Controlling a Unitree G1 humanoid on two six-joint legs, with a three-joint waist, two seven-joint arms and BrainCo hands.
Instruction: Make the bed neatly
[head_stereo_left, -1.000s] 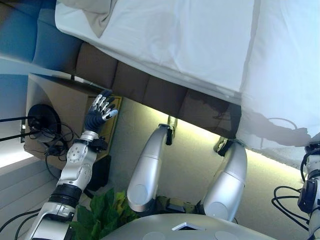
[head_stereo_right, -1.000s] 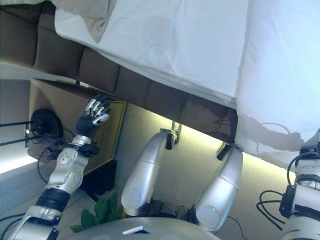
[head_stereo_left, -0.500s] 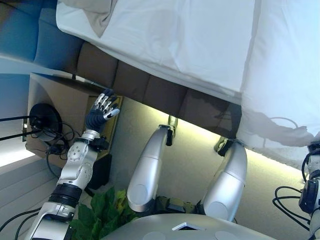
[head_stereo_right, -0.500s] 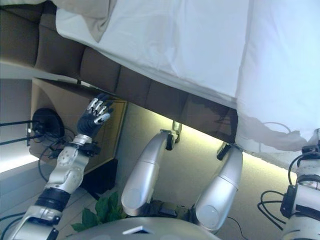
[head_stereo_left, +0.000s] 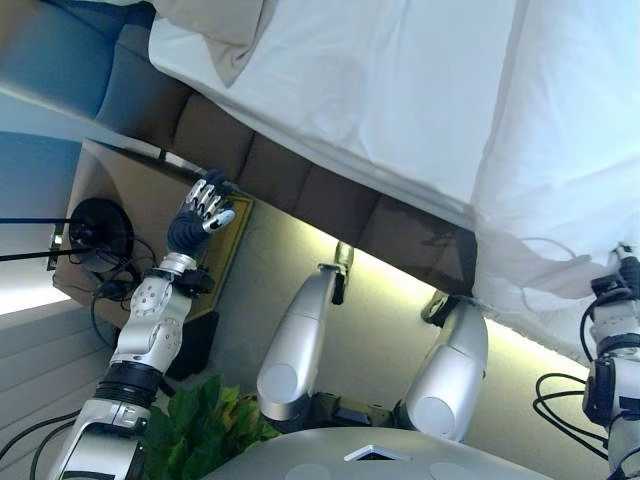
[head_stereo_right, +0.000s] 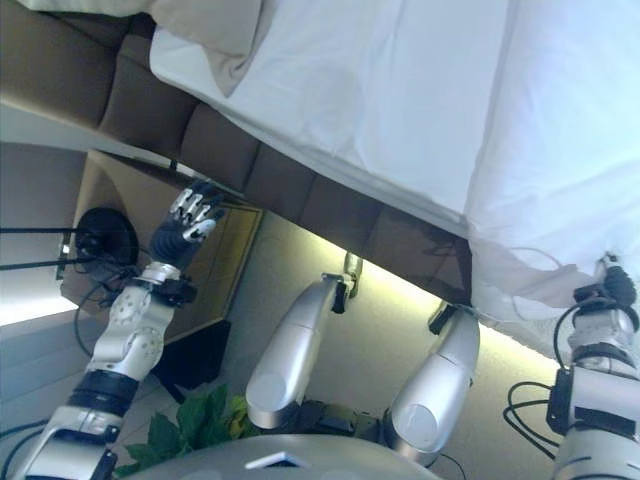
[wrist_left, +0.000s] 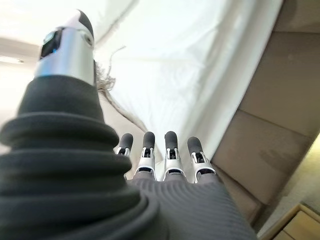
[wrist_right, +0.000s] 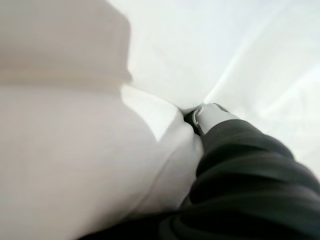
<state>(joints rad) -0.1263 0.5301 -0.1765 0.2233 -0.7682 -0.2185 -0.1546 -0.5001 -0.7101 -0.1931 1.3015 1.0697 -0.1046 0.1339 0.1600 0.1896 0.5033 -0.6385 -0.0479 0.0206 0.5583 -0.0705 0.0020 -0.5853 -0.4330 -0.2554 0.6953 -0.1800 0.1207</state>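
Observation:
The bed has a white sheet (head_stereo_left: 380, 90) over a brown padded frame (head_stereo_left: 300, 190). A white duvet (head_stereo_left: 570, 150) covers its right part and hangs over the near edge. A beige pillow (head_stereo_left: 225, 30) lies at the far left. My left hand (head_stereo_left: 203, 210) is open and empty, raised beside the frame, with its fingers (wrist_left: 170, 150) straight toward the sheet. My right hand (head_stereo_right: 605, 290) is up at the duvet's hanging edge. In the right wrist view the hand (wrist_right: 235, 165) is wrapped in white cloth, with its thumb (wrist_right: 207, 117) pinching a fold; its fingers are hidden.
A wooden nightstand (head_stereo_left: 120, 210) stands left of the bed, with a round black object (head_stereo_left: 100, 225) and cables on it. A green plant (head_stereo_left: 200, 430) is on the floor below my left arm. A light strip glows under the bed frame.
The camera has shifted, so the bed sits further right. My right arm has risen to the duvet's hanging edge. My left hand has moved up a little toward the frame.

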